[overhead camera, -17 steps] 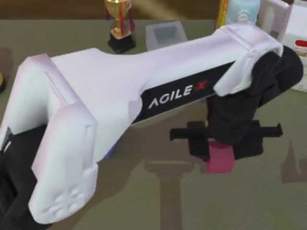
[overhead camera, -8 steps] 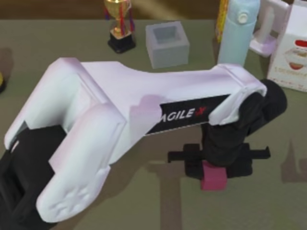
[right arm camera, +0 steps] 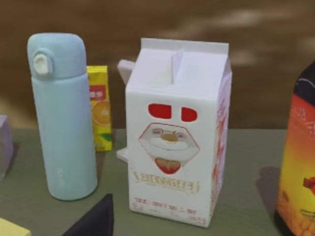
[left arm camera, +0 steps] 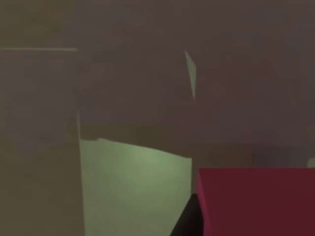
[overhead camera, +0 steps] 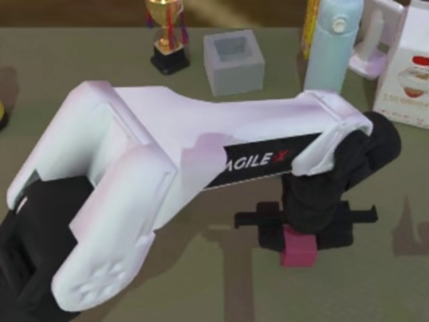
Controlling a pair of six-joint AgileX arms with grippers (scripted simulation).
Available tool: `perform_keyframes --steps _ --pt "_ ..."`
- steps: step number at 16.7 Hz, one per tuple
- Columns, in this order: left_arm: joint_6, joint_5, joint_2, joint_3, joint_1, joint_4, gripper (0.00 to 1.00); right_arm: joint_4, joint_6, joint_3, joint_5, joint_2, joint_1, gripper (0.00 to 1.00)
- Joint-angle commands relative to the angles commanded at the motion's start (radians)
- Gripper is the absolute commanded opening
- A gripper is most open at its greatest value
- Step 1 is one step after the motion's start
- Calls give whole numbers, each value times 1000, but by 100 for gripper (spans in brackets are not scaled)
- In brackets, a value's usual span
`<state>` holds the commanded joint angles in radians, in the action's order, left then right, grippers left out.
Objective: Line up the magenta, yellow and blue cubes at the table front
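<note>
Now the left claw [overhead camera: 299, 240] sits low over the surface [overhead camera: 375, 282], clenched on the magenta cube [overhead camera: 299, 248].
Right of centre and toward the near edge, the cube shows only partly under the claw, so a skewed release could leave it turned out of line. Farther off stand a grey box [overhead camera: 233, 62], pale-blue flask [overhead camera: 333, 47] and milk carton [right arm camera: 177, 132]; the blue cube is hidden, the right arm unseen.

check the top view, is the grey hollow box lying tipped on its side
No, the grey hollow box stands upright at the table's far edge with its open cavity facing up toward the camera.
</note>
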<state>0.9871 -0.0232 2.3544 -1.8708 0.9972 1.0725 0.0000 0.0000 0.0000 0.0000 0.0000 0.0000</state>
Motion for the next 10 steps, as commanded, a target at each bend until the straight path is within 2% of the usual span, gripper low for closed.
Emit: perform_keyframes --steps 8,10 --pt "0 0 0 0 0 0 98 0 0 0 0 0 0 100" --pt "0 0 0 0 0 0 100 0 0 0 0 0 0 100"
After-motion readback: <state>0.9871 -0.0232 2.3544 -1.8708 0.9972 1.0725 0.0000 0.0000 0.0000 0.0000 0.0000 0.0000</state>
